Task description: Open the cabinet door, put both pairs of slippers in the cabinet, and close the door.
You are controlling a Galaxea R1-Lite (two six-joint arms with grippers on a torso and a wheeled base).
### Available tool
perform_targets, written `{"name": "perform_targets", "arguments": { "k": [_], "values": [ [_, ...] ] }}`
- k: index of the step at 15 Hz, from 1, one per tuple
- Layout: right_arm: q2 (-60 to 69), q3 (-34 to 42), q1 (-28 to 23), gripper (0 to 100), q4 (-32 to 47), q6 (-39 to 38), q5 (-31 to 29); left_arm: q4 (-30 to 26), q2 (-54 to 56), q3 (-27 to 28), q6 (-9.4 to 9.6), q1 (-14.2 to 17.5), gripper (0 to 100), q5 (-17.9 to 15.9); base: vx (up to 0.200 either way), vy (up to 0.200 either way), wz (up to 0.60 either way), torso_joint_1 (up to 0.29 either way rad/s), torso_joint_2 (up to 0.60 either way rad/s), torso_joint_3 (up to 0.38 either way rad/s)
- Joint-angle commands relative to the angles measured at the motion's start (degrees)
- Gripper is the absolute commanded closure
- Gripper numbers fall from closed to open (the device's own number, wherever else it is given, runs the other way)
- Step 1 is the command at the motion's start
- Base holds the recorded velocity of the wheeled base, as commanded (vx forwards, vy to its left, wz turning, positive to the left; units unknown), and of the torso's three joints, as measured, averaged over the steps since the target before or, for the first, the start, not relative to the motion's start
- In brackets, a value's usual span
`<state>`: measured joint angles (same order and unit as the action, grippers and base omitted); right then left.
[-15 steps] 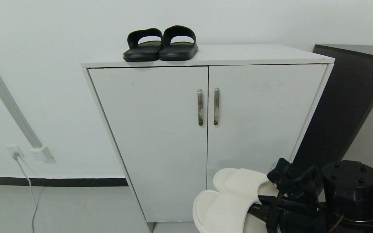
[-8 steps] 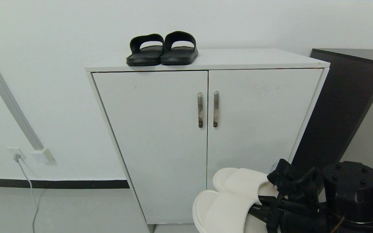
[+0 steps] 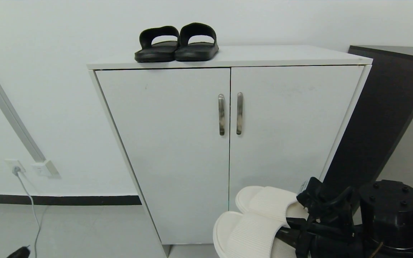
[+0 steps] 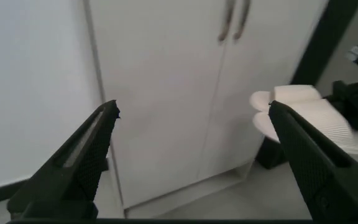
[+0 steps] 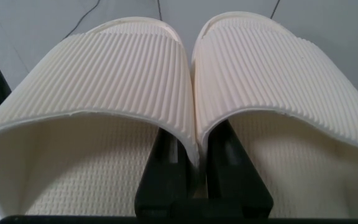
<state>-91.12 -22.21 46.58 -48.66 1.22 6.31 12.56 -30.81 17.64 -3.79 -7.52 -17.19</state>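
Because both cabinet doors are shut, the white slippers (image 3: 260,218) wait in the air low in front of the right-hand door. The right hand (image 3: 301,224) is closed on their two adjoining inner edges, so one pinch carries the pair. They lie side by side with their long axes parallel, running from the hand leftward across the front of the cabinet (image 3: 177,150), toes leading. The black slippers (image 3: 177,44) sit together on the cabinet top near its front edge, axes front to back. The handles (image 3: 221,114) meet at the centre seam. Low to the left, the left hand (image 4: 192,109) is spread wide and empty, likely free to pull a door.
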Motion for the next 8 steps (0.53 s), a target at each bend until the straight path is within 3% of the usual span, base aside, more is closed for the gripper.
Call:
{"name": "perform_targets", "arguments": {
  "k": [1, 3, 6, 8],
  "values": [
    [-0.02, 0.06, 0.0, 100, -0.03, 0.01, 0.01, 9.59, -18.06, 3.72, 0.1, -0.74, 0, -6.01, 0.0, 0.0, 0.0, 0.0, 0.0, 0.0],
    [-0.02, 0.5, 0.62, 100, -0.11, 0.01, 0.01, 14.87, -24.04, 6.88, 0.01, -4.34, 0, -6.63, 0.0, 0.0, 0.0, 0.0, 0.0, 0.0],
    [-0.02, 0.5, 0.7, 100, -0.11, 0.01, 0.01, 15.39, -31.51, 13.3, -0.25, -10.5, 0, -6.45, 0.0, 0.0, 0.0, 0.0, 0.0, 0.0],
    [0.25, 0.85, 1.5, 100, -0.2, 0.45, 0.01, 15.48, -35.99, 17.16, -0.34, -12.87, 0, -6.45, 0.0, 0.0, 0.0, 0.0, 0.0, 0.0]
  ]
}}
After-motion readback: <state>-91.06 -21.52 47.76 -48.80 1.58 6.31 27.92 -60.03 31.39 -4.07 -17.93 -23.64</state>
